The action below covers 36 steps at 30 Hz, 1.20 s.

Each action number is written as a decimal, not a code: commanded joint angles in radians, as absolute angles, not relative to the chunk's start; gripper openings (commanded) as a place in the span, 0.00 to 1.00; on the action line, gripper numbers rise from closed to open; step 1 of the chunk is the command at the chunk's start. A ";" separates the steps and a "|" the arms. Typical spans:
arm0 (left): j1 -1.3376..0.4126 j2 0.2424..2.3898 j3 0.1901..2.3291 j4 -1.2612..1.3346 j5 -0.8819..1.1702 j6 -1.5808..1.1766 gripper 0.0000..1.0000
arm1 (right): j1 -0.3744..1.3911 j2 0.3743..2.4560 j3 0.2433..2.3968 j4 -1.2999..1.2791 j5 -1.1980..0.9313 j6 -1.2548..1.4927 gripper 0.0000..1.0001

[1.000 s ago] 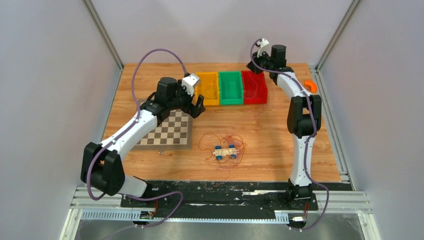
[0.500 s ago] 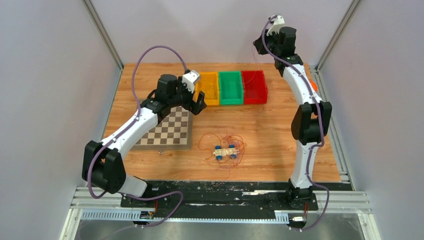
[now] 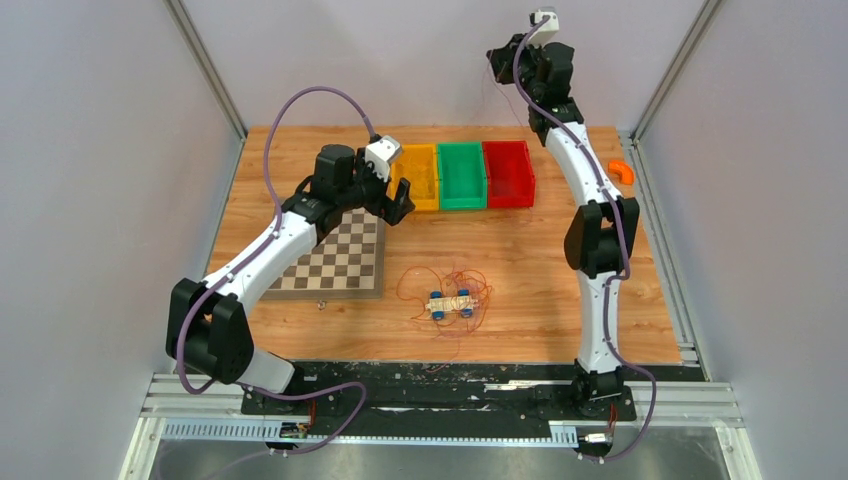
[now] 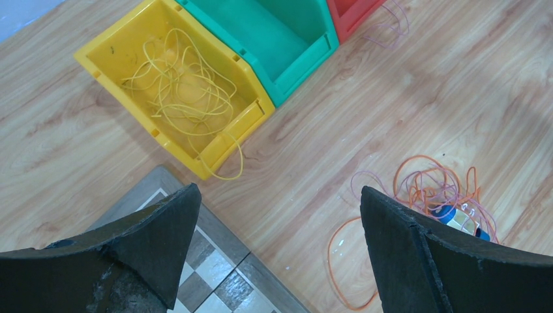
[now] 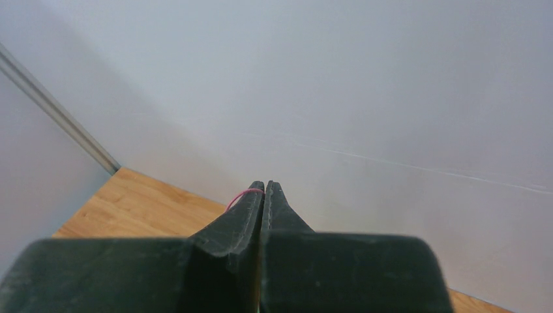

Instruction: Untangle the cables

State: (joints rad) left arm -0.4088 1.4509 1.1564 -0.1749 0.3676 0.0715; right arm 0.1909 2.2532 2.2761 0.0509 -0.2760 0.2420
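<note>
Presently right gripper clamped on one red cable, held high over the table's far edge, apparently to draw it free. Other cables lie tangled toward the near edge, centre. Left gripper spread wide, empty.

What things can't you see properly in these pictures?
Red wire, right wrist view: only a tiny loop shows; the shut right fingers hide the rest.
Red bin, left wrist view: cut off by the top edge.
Blue-wheeled toy, left wrist view: half behind a left finger.
Orange wires, top view: too thin to follow.
</note>
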 commanded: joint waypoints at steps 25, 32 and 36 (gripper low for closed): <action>-0.401 1.519 1.236 -0.074 0.504 0.050 1.00 | 0.112 1.512 1.637 -0.054 -0.363 0.273 0.00; -0.402 1.493 1.202 -0.076 0.498 0.034 1.00 | 0.043 1.600 1.674 -0.070 -0.255 0.185 0.00; -0.402 1.477 1.182 -0.076 0.493 0.026 1.00 | 0.009 1.623 1.735 -0.092 -0.436 0.275 0.00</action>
State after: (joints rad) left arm -0.4049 1.5257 1.1908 -0.1135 0.4881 0.0463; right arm 0.0456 1.6115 1.6722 -0.0711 -0.3195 0.2157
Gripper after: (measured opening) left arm 1.000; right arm 0.003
